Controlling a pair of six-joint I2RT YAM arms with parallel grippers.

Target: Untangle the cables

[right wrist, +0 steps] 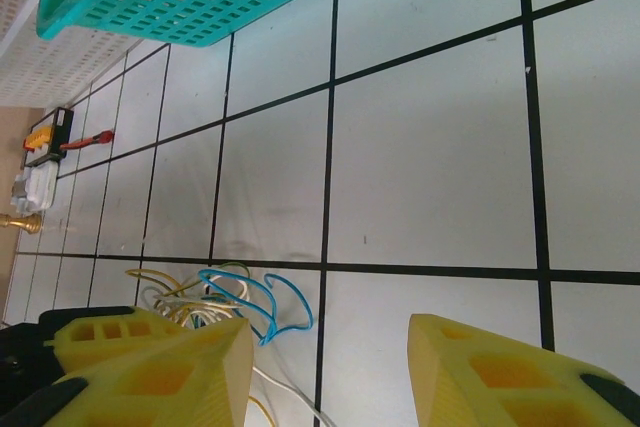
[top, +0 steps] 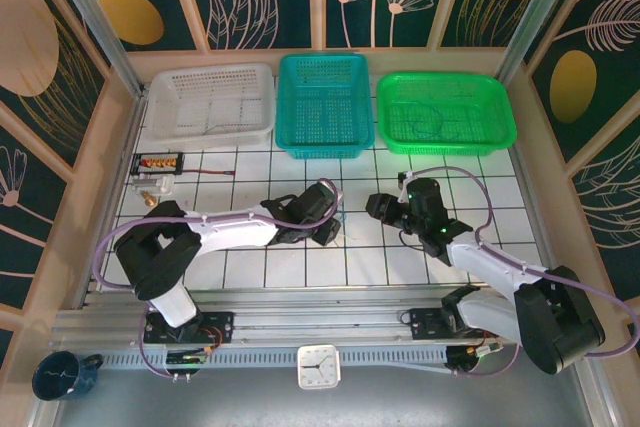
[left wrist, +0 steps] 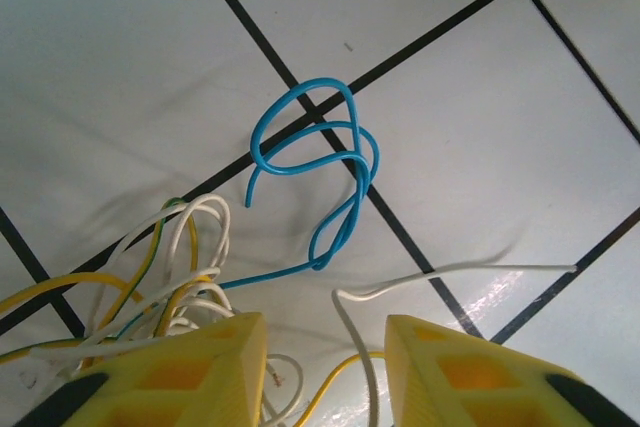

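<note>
Both sit parted: left gripper (left wrist: 325, 347) straddles the cables (left wrist: 358, 159) (white strand in the gap), right gripper (right wrist: 328, 347) holds nothing.

Tangle of thin flexible cables (left wrist: 180, 297), white, yellow and blue, lies slack on white tiled tabletop (left wrist: 480, 127). Blue wire (left wrist: 320, 147) curls in loose overlapping loops (tail runs into bunch). One white strand (left wrist: 460, 270) trails right.

No text, brand or number can be read in any view. The small white clock (top: 319, 366) at 6 o'clock in the top view, at the near table edge, has dial marks too small to make out. Any marking on the connector board (top: 158, 162) at 9 o'clock is likewise too small to read.
</note>
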